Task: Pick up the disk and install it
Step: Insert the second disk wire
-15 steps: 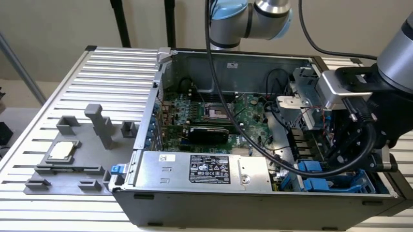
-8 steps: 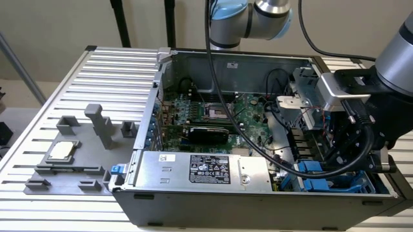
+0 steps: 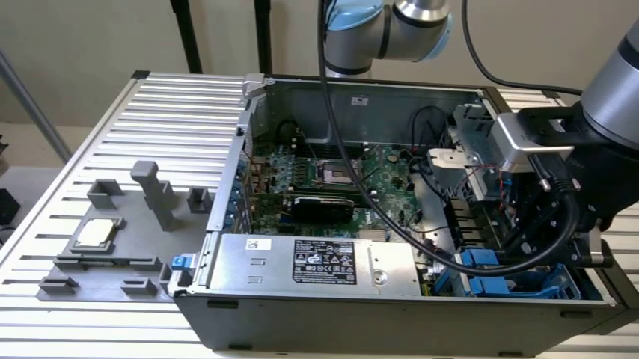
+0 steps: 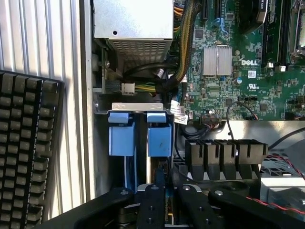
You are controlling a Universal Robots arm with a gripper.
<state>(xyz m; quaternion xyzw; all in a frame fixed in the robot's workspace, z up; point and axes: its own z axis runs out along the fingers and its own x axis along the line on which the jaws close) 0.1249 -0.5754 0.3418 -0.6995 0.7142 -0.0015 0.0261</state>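
The disk stands on edge in the drive bay at the case's front corner, with its blue carrier end (image 4: 158,138) facing the wrist camera. My gripper (image 4: 167,202) reaches down over it, black fingers (image 4: 151,205) drawn close together on the disk's thin edge. In the exterior view the arm's wrist (image 3: 559,172) hangs over the bay at the exterior view's right, above the blue carrier rails (image 3: 489,262). The disk's label and flat faces are hidden.
A second blue carrier (image 4: 119,136) sits in the slot beside it. The silver power supply (image 3: 310,262), green motherboard (image 3: 330,179), cable bundles (image 4: 157,81) and a black ribbed block (image 4: 224,155) crowd the bay. A keyboard (image 4: 24,152) lies outside the case. A grey fixture plate (image 3: 100,247) holds a small chip.
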